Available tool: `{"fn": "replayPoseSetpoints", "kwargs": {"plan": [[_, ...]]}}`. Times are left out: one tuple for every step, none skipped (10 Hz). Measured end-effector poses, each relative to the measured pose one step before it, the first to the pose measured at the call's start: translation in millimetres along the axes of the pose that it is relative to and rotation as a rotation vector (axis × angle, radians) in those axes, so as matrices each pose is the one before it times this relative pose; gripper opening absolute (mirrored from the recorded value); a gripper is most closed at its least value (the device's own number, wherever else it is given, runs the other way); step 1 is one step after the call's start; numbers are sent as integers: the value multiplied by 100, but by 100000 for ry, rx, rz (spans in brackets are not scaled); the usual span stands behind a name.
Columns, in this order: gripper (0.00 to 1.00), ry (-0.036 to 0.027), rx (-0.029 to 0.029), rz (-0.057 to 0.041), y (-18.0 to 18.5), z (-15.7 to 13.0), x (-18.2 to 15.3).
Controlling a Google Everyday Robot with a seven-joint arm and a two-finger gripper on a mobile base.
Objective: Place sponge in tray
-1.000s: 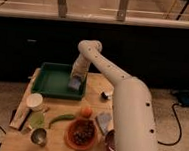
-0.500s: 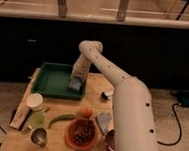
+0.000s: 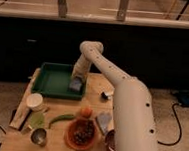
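- White robot arm [image 3: 121, 92]: reaches from the near right to the tray.
- Wooden table [image 3: 59, 111]: beneath the gripper, bearing every item.
- Dark green rectangular plastic tray [image 3: 50, 80]: spreads left of the gripper.
- Round orange-brown bowl [image 3: 81, 134]: well apart from the gripper, on the camera side.
- Gripper [image 3: 77, 78]: low over the tray's right end. Whether it grips or has let go cannot be told.
- Small blue-grey soft sponge [image 3: 76, 85]: at the gripper's tip, inside the tray's right rim.
- Progress: the sponge is at the tray. A clear release and withdrawal remain.

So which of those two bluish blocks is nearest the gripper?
The small sponge, at the gripper, at the right end of the green tray; the paler slab lies apart beside the bowl.
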Motion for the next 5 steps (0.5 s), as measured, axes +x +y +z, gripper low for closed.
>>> {"fn": "replayPoseSetpoints", "kwargs": {"plan": [[16,-220,252,-218,83,20,-31],[16,9,128,-163,35,-39,13],[16,-40,123,-129,36,-8,-5],[16,-129,193,-153,53,43,-17],[16,-113,56,22,64,-12,-16]]}}
